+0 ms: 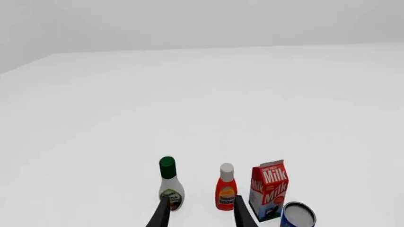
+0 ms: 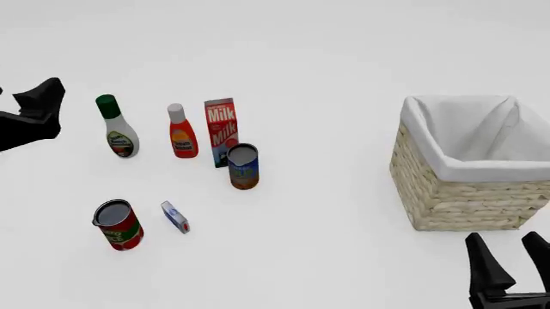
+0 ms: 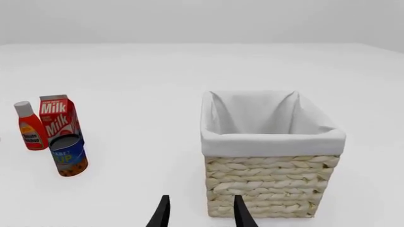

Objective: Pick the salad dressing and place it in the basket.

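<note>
Reaching is the step in hand, judging by the left wrist view: the left gripper [image 1: 200, 213] has its jaws apart and empty, with the dressing [image 1: 170, 183] standing upright on the table [image 1: 202, 104] just past one fingertip, left of the red bottle [image 1: 226, 187], the milk [image 1: 269, 189] and a blue can [image 1: 297, 215]. The next move calls for centring those jaws on the dressing's narrow waist, clear of the red bottle. The front view adds what that one lacks: the basket [image 2: 468, 193] well apart on the right, plus a red can [image 2: 118, 224] and a small box [image 2: 175, 216] nearer the arms; the left gripper [image 2: 35, 112] there is a dark mass, its jaws probably open but unclear. The right wrist view shows the right gripper [image 3: 199, 210], jaws apart, idle before the basket; the dressing falls outside it.
</note>
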Robot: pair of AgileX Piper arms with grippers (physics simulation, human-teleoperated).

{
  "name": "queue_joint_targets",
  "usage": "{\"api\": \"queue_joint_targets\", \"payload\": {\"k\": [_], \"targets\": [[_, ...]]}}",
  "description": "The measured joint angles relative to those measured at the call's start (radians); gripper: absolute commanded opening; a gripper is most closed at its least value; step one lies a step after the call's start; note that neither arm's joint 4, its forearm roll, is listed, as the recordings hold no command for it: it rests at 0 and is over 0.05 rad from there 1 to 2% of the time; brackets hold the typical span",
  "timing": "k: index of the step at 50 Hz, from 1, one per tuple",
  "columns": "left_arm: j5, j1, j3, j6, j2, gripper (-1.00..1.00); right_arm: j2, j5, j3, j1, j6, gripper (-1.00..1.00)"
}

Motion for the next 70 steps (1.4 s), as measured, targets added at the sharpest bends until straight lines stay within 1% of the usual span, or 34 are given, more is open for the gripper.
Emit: {"api": "queue_joint_targets", "payload": {"k": [10, 26, 37, 47, 70], "targets": [[0.071, 0.033, -0.219, 0.014, 0.198, 1.0, 0.011, -0.008, 0.0, 0.002, 0.002, 1.0], [0.212, 0.08, -0.535, 0.031, 0.46, 1.0, 0.011, -0.003, 0.0, 0.003, 0.007, 1.0], [0.301, 0.115, -0.731, 0.011, 0.618, 1.0, 0.005, 0.004, 0.0, 0.004, 0.009, 1.0], [0.342, 0.146, -0.841, -0.009, 0.73, 1.0, -0.007, 0.018, 0.0, 0.002, 0.01, 1.0], [0.409, 0.188, -1.03, -0.075, 0.942, 1.0, 0.015, -0.007, 0.0, 0.008, 0.002, 1.0]]}}
